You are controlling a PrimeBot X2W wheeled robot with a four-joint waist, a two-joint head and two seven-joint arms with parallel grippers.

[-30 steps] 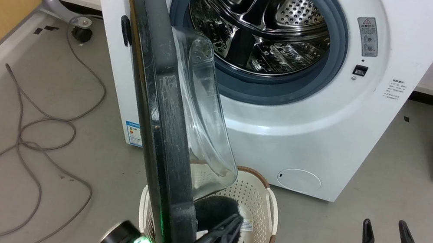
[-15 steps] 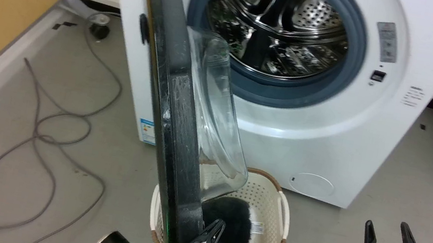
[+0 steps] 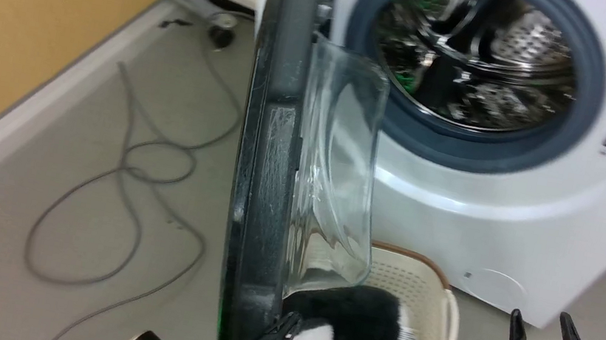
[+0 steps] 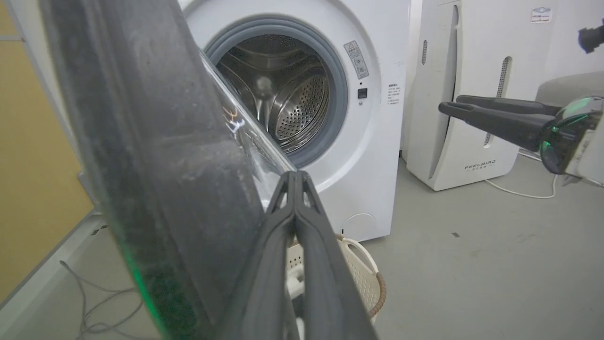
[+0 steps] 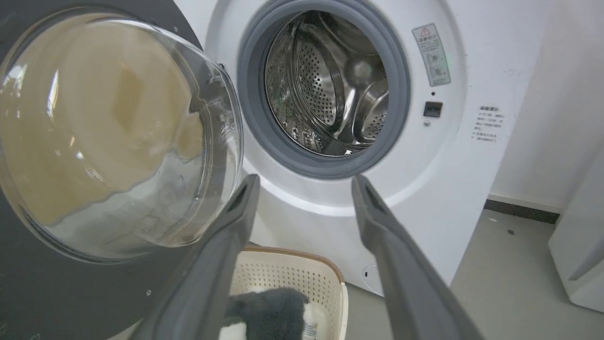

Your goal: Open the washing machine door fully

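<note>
The washing machine door (image 3: 268, 158) stands swung out on its left hinge, edge-on in the head view, and its clear glass bowl (image 3: 339, 176) bulges toward the washing machine (image 3: 454, 220). The steel drum (image 3: 480, 70) is exposed inside the grey gasket. My left gripper (image 3: 290, 319) is shut with nothing in it. It lies against the inner side of the door's lower rim (image 4: 141, 141), its tips (image 4: 295, 175) next to the glass. My right gripper (image 3: 540, 318) hangs open at the lower right, apart from the door (image 5: 71, 293), with nothing between its fingers (image 5: 236, 212).
A cream basket (image 3: 444, 298) holding a black-and-white plush (image 3: 358, 321) sits on the floor under the door. A grey cable (image 3: 122, 183) loops over the floor on the left. A white FEELBIRD appliance (image 4: 472, 94) stands to the machine's right.
The head camera has swung left, so the whole scene shifted right. The door now looks more edge-on, with my left gripper still at its lower inner rim. The right gripper keeps its place in the head view only.
</note>
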